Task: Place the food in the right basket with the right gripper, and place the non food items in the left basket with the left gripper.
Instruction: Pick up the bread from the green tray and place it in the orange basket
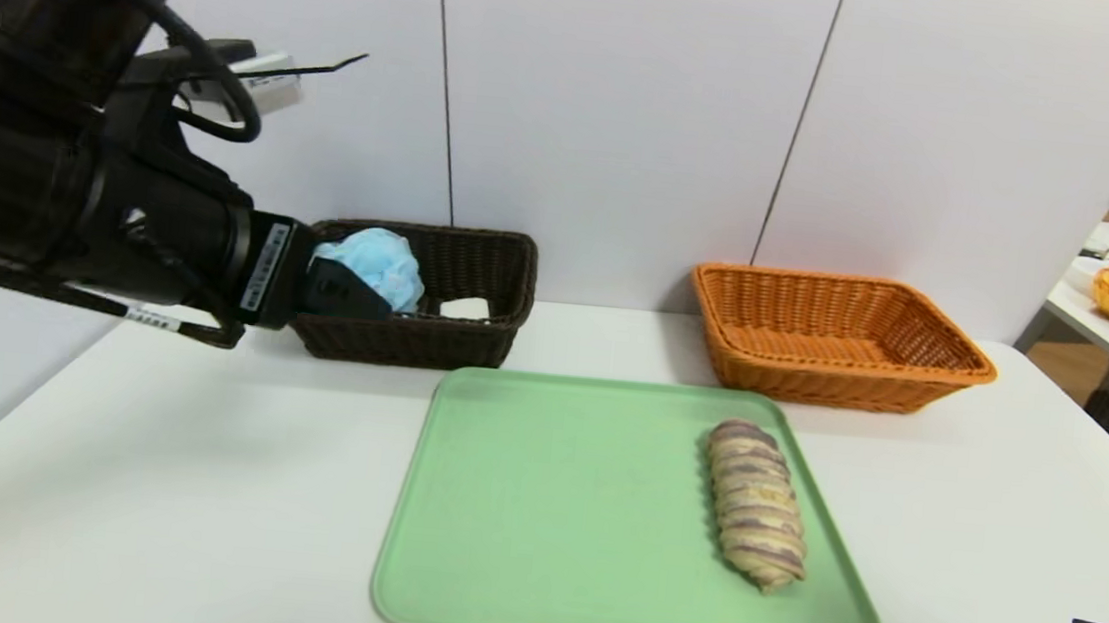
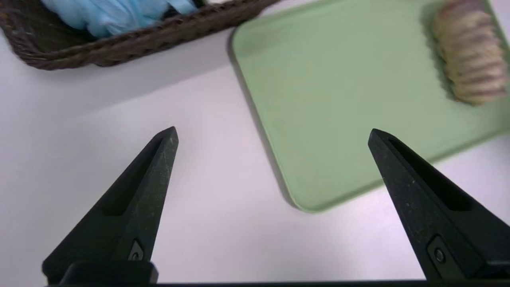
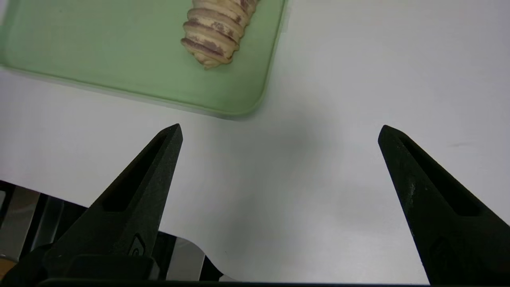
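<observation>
White table, bread at 3 o'clock on green tray, left gripper agape, empty, right gripper agape, empty, sponge inside dark basket

the twisted bread loaf, tan with purple-brown spiral stripes, lies lengthwise on the right side of the green tray. the orange wicker basket stands behind it, with nothing inside. the dark brown wicker basket to the left holds the light-blue bath pouf and the white soap bar.
</observation>
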